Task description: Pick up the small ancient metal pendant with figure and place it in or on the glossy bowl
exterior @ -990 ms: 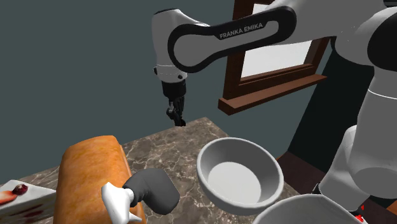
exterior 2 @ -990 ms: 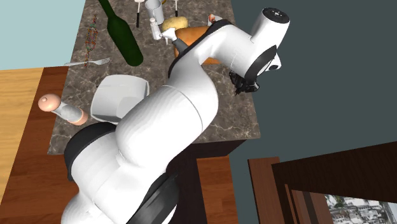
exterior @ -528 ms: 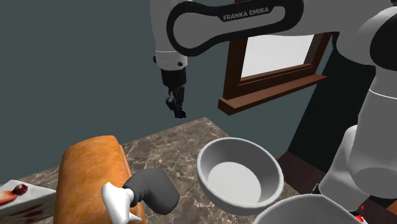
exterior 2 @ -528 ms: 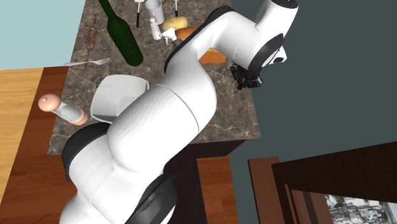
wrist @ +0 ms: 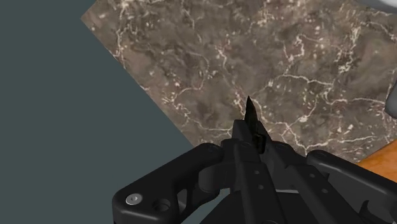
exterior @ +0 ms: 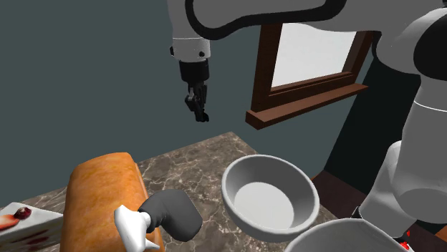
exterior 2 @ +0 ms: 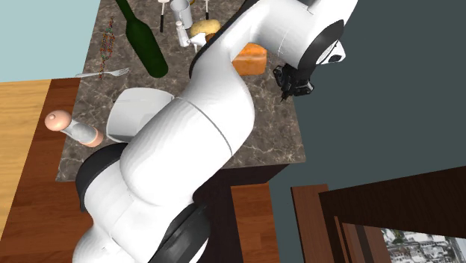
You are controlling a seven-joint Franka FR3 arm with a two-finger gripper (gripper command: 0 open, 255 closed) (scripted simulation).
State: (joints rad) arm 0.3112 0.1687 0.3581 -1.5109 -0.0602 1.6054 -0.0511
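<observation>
Marbled brown surface (exterior: pixel 193 161), teal-grey wall (exterior: pixel 86 79) behind.

Nearest the shoulder camera:
- Cake slice (exterior: pixel 20 220) at the view's lower left corner.
- Dark grey curved object (exterior: pixel 172 215) with a white piece against it, touching the near end of a brown loaf (exterior: pixel 100 187).
- Toward that view's right of these, the pale glossy bowl (exterior: pixel 266 170). It stands upright with nothing in it.

Arm (exterior: pixel 426 129) pose:
- It rises from the stand at the lower right. The upper link runs across the top of the shoulder view toward its left.
- The wrist turns down, so the pincer (exterior: pixel 200 114) points almost straight at the surface.
- The pincer hangs high over the far corner, well apart from the bowl.
- From the second exterior view, the hand sits at the surface's right edge, near the loaf's end.

Pincer state:
- In the wrist view the fingers are closed together.
- A small dark pointed piece sticks out between the tips. I take it for the pendant (wrist: pixel 249 109).
- It is clamped and in the air, with bare marble near the surface's edge beneath it.

Farthest back, a brown wooden window frame (exterior: pixel 301 100) is set in the wall.
</observation>
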